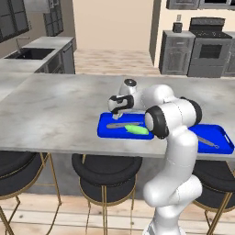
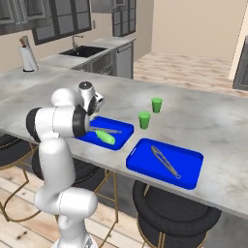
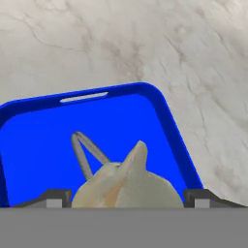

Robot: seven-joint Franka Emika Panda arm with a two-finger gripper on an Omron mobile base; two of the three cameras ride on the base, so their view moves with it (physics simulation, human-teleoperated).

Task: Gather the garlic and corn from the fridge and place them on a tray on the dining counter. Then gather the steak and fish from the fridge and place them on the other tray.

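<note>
**Garlic Seen Between Tool Fingers Over the Left Tray**

The tool [image 1: 116,114] is seen lowered over the far left corner of the tray [image 1: 104,130], which lies on the grey marbled desk [image 1: 55,108]. In the hand view, the garlic [image 3: 128,180] is found low between the two dark fingertips [image 3: 57,197], over the blue floor of the tray. No clear gap is seen on either side of the bulb, so the tool is judged to be closed, with the garlic clenched. Whether the bulb already rests on the tray floor cannot be told.

The corn [image 1: 137,130] is laid inside the same tray, toward its near right side, just beside a pair of grey tongs [image 1: 123,124]; the looped end of these tongs is seen behind the garlic in the hand view.

The other tray [image 2: 186,180] is set on the desk to the right of the first, close to it but apart, and a second pair of tongs [image 2: 164,162] is laid across it. Two green cups [image 2: 144,120] are stood upright on the desk beyond the trays. Black round stools [image 1: 104,172] with gold legs are placed along the near edge of the desk.
</note>
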